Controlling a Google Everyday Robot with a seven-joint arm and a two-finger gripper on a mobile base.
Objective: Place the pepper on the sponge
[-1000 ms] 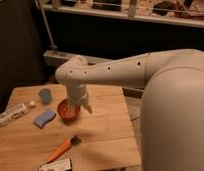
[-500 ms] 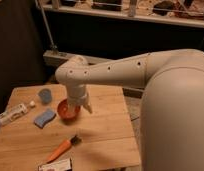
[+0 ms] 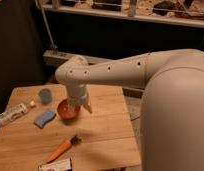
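Note:
The pepper (image 3: 60, 148) lies on the wooden table (image 3: 102, 132) near the front, a slim orange vegetable with its dark stem end pointing up and right. The light-blue sponge (image 3: 44, 118) rests flat toward the left, apart from the pepper. My gripper (image 3: 76, 106) hangs from the white arm over the red-orange bowl (image 3: 65, 110), above and behind the pepper and right of the sponge. It holds nothing that I can see.
A small blue cup (image 3: 45, 95) stands behind the sponge. A white bottle (image 3: 14, 113) lies at the left edge. A flat packet (image 3: 55, 165) sits at the front edge. My bulky white arm (image 3: 165, 100) fills the right side.

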